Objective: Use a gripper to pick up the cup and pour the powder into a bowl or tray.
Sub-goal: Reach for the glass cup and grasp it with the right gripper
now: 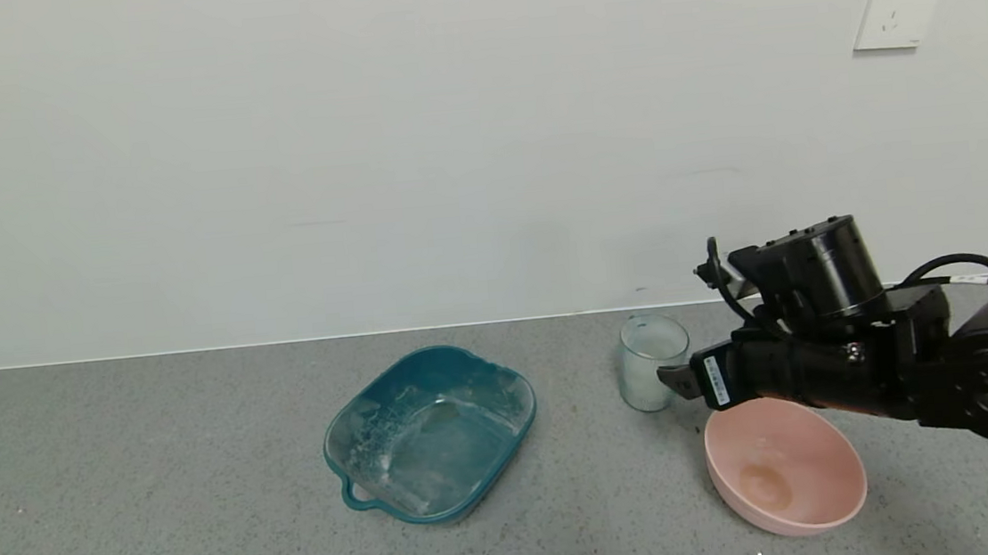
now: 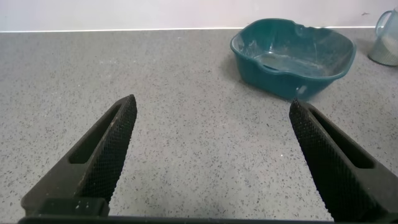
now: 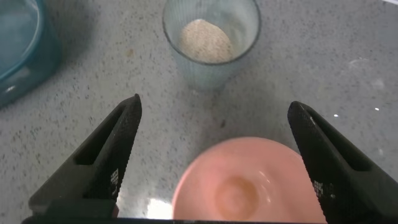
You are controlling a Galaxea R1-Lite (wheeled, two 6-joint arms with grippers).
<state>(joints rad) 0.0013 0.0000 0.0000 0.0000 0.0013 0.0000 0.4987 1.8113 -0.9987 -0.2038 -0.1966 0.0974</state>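
The clear ribbed cup stands upright on the grey counter, with a small mound of off-white powder at its bottom. My right gripper is open and empty. It hovers above the far rim of the pink bowl, its fingertips just short of the cup's right side. In the right wrist view the cup lies ahead of the open right gripper. The teal tray, with white smears inside, sits left of the cup. My left gripper is open and empty over bare counter, out of the head view.
A round pink bowl sits in front and to the right of the cup, under my right wrist; it also shows in the right wrist view. The left wrist view shows the tray and the cup far ahead. A wall backs the counter.
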